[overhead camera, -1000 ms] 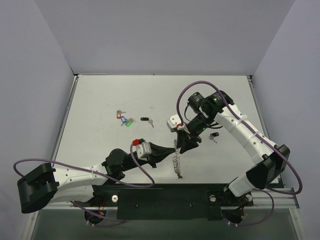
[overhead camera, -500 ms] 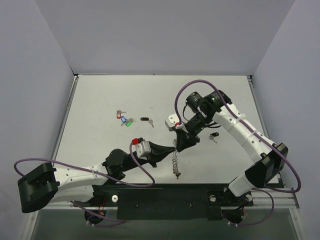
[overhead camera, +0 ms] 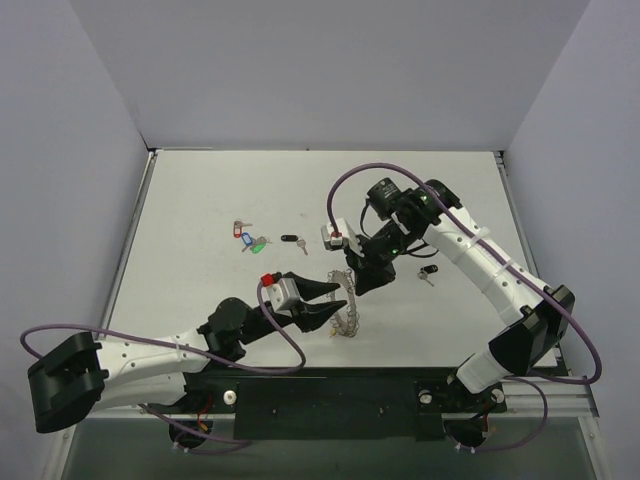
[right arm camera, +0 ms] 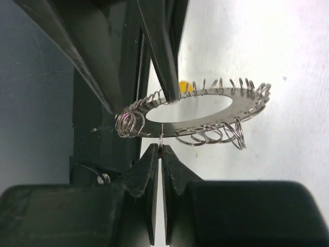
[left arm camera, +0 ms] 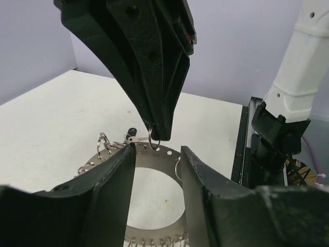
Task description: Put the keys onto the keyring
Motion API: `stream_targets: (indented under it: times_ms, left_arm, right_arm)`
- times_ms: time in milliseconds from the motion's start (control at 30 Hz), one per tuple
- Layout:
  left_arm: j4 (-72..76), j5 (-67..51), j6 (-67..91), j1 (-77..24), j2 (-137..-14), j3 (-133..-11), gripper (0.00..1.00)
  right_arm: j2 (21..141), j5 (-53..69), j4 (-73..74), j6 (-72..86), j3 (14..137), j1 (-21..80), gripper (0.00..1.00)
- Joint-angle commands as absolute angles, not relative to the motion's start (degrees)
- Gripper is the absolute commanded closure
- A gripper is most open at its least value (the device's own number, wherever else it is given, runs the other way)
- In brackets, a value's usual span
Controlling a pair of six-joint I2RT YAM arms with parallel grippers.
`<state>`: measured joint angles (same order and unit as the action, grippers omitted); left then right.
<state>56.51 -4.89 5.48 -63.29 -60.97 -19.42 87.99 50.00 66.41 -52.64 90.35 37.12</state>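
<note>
Right gripper [right arm camera: 160, 149] pinched on one fringe ring of keyring [right arm camera: 248, 105], held above table [overhead camera: 200, 200]. Left gripper [left arm camera: 157, 154] spread wide, straddling keyring rim. Loose keys [overhead camera: 248, 239] beyond.

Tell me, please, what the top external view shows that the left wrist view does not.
Only the top external view shows the keys with red, blue and green tags lying on the table. Only the left wrist view shows the right end effector pinching one small ring on the edge of the keyring. Both show the keyring, the right end effector and the open left end effector.
</note>
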Motion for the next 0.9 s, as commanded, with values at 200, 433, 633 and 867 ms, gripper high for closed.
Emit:
stream_targets:
  times_ms: [200, 433, 633, 867]
  left_arm:
    - [41.8, -2.5, 1.4, -63.0, -48.3, -17.8, 0.44]
    - [45.3, -2.3, 0.6, -62.9, -56.5, -22.1, 0.35]
    - [50.7, -0.8, -2.0, -62.8, -62.1, -24.3, 0.44]
    - [53.3, -1.3, -1.9, -62.8, -63.7, -25.9, 0.55]
  right_arm:
    - [96.1, 23.7, 90.0, -50.9, 105.2, 43.7, 1.0]
    - [97.6, 17.9, 89.9, -48.2, 107.5, 45.4, 1.0]
    - [98.4, 17.4, 89.9, -48.3, 107.3, 46.0, 1.0]
    - [98.8, 20.6, 90.0, -48.9, 107.6, 46.1, 1.0]
